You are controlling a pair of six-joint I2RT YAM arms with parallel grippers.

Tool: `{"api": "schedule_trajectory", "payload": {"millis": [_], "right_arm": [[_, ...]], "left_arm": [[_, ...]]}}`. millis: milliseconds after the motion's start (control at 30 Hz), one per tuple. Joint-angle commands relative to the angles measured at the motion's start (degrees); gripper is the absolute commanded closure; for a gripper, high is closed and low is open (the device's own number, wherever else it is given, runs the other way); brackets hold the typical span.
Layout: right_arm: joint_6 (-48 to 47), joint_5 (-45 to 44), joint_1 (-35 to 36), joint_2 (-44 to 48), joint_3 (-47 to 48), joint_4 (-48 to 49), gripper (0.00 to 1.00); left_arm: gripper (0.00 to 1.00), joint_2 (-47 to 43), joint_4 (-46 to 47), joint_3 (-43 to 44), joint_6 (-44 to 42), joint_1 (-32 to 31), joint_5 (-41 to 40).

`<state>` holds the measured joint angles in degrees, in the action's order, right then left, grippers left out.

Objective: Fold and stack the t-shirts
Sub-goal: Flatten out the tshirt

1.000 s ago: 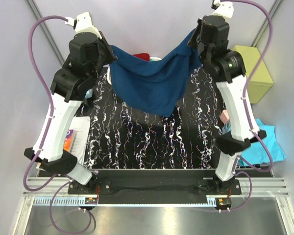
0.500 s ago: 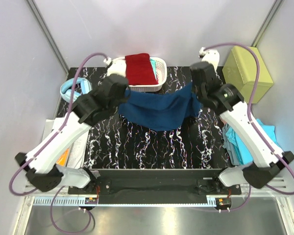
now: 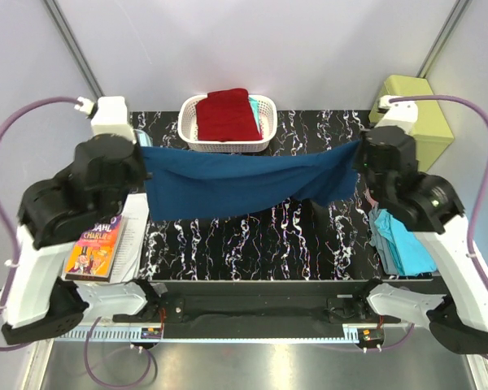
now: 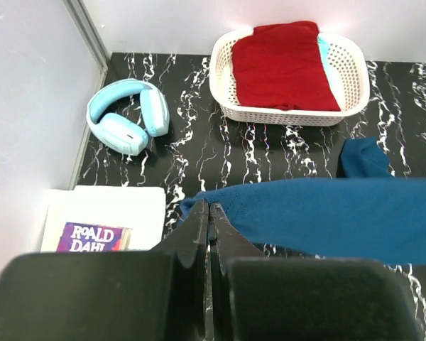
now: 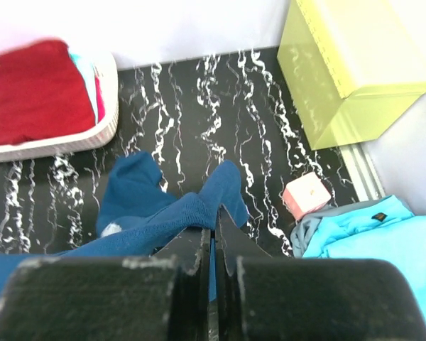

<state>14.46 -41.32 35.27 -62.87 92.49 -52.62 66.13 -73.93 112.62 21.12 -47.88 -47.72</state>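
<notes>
A navy blue t-shirt (image 3: 236, 183) hangs stretched in a wide band above the black marbled table (image 3: 252, 244). My left gripper (image 3: 144, 158) is shut on its left end (image 4: 220, 206), and my right gripper (image 3: 359, 156) is shut on its right end (image 5: 199, 213). A sleeve (image 5: 131, 185) dangles below the right grip. A folded dark red t-shirt (image 3: 225, 114) lies in the white basket (image 3: 191, 138) at the back. Turquoise t-shirts (image 3: 407, 244) lie in a heap at the table's right edge, partly under my right arm.
Light blue headphones (image 4: 124, 121) lie at the back left. A Roald Dahl book (image 3: 93, 248) on white paper lies at the left edge. A yellow-green box (image 3: 419, 106) stands at the back right, and a small pink cube (image 5: 307, 193) lies near the turquoise heap.
Both arms have swung apart and toward the near side, pulling the sagging navy shirt out into a taut horizontal band. The basket with the red shirt has come into view.
</notes>
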Motion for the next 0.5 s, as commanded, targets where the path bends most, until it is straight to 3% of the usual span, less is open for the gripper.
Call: {"api": "schedule_trajectory", "payload": {"millis": [0,67,133,233,367,467], "right_arm": [[-0.1,-3.3,0.2,1.2,3.9,-4.7,1.00],[1.5,-3.7,0.2,1.4,2.6,-6.2,1.00],[3.4,-5.3,0.2,3.0,-2.0,-6.4,1.00],[4.9,-7.2,0.2,2.8,-4.9,-6.4,1.00],[3.6,-10.7,0.2,-2.2,-4.9,-3.5,1.00],[0.2,-13.0,-0.1,-7.2,-1.2,0.8,1.00]], "left_arm": [[1.00,-3.1,-4.4,-3.3,-0.5,-2.7,-5.4],[1.00,-4.5,-5.4,-8.8,1.5,-2.7,-5.4],[1.00,-9.4,-5.4,-19.9,4.5,-2.7,-5.8],[1.00,-13.6,-2.5,-26.5,4.6,-2.7,-7.1],[1.00,-14.8,6.2,-28.0,-1.7,-2.4,-10.6],[1.00,-9.6,10.4,-21.8,-5.8,-2.6,-14.6]]}}
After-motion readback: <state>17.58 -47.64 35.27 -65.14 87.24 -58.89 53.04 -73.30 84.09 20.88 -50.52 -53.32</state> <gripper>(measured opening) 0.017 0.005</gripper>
